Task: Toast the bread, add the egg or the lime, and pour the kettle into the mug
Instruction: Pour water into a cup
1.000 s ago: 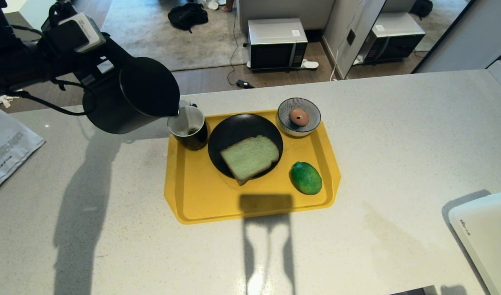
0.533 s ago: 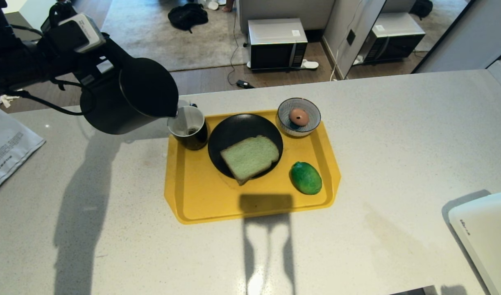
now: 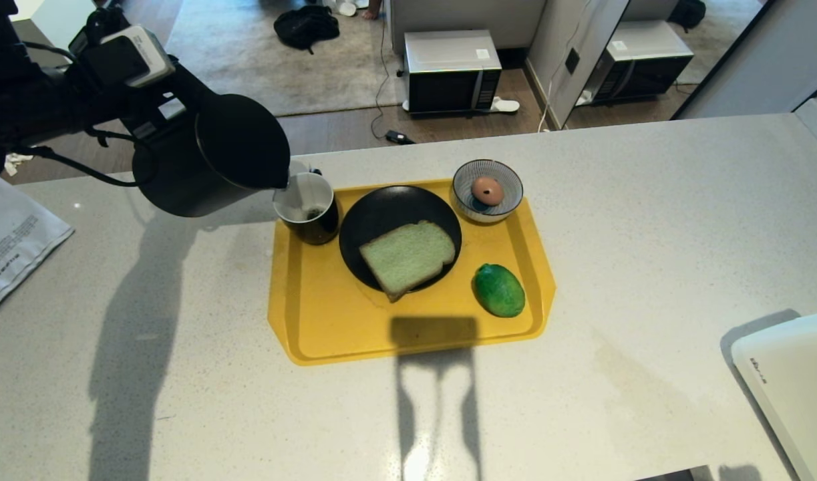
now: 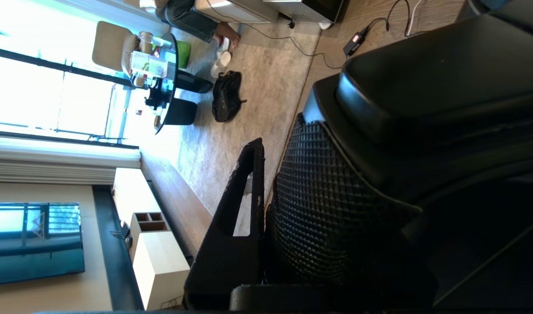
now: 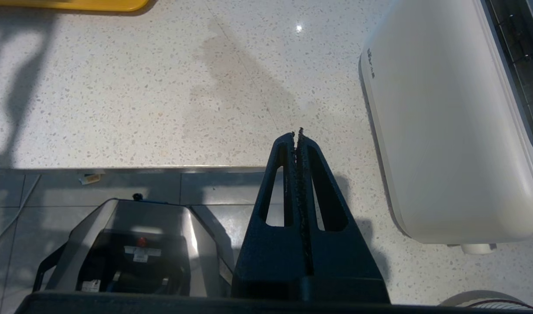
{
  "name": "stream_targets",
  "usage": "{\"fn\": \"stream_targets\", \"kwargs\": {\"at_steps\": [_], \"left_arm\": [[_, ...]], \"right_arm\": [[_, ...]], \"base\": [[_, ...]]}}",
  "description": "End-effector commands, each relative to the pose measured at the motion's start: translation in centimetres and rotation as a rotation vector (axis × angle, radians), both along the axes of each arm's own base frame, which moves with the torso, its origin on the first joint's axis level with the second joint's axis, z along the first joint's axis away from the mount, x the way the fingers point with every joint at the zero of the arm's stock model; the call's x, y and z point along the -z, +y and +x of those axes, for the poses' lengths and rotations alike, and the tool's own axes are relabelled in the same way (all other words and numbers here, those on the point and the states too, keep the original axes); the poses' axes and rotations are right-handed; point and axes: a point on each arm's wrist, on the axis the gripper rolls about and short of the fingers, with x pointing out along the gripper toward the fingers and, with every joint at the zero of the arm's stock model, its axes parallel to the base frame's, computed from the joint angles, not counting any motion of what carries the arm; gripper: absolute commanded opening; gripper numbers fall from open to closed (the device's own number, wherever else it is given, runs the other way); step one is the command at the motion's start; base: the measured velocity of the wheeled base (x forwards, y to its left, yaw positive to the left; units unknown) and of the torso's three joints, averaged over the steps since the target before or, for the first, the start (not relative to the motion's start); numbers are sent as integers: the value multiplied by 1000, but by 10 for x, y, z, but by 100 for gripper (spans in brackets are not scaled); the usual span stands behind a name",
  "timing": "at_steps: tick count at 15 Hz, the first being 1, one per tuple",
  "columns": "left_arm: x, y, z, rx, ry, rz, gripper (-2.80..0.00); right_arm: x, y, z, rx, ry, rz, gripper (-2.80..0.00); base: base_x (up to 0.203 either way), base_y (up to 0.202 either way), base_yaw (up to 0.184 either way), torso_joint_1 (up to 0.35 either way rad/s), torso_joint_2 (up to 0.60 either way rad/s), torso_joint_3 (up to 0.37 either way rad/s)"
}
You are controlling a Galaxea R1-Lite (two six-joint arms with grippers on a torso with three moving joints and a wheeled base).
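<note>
Speckled white stone countertop (image 3: 648, 220) fills most of my head view, with wood floor, a rug and a microwave (image 3: 452, 70) on the floor beyond its far edge. On the counter sits a yellow tray (image 3: 328, 321). I have the left gripper (image 3: 155, 123) clamped on the handle of the black kettle (image 3: 211, 157), which hangs tilted in the air to the left of the tray, its spout dipping right at the rim of the black mug (image 3: 308, 208); I cannot make out any stream. In the left wrist view the kettle's ribbed handle (image 4: 331, 209) sits pressed between my fingers (image 4: 235, 218). The mug stands in the tray's far left corner, white inside. Just beside it, on a black plate (image 3: 388, 207) in the middle of the tray, lies the pale green bread (image 3: 408, 257), its near corner overhanging the plate's rim. A striped blue-white bowl (image 3: 498, 175) at the far right corner holds a brown egg (image 3: 487, 191), and the lime (image 3: 499, 290) rests on the tray near its right edge, apart from the plate. My right gripper (image 5: 297, 136) is parked with its fingers pressed together, hovering over the near edge of the counter beside a white toaster (image 5: 445, 131). A printed sheet of paper (image 3: 11, 244) lies at the counter's far left.
</note>
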Motion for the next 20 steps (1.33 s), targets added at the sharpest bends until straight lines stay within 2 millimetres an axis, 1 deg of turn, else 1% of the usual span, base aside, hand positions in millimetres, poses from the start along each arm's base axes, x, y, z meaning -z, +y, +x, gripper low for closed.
{"fn": "stream_targets", "kwargs": {"at_steps": [1,16,20], "left_arm": [[0,0,5,1,-2,6,-280],[-1,0,6,-6,-1,2,-280],[-3,1,5,-23,9,-50,-280]], "right_arm": [[0,0,0,0,1,-1,-280],[0,0,0,0,1,-1,-280],[0,0,0,0,1,-1,-280]], "base": [[0,0,0,0,0,0],[0,0,0,0,0,0],[0,0,0,0,0,0]]}}
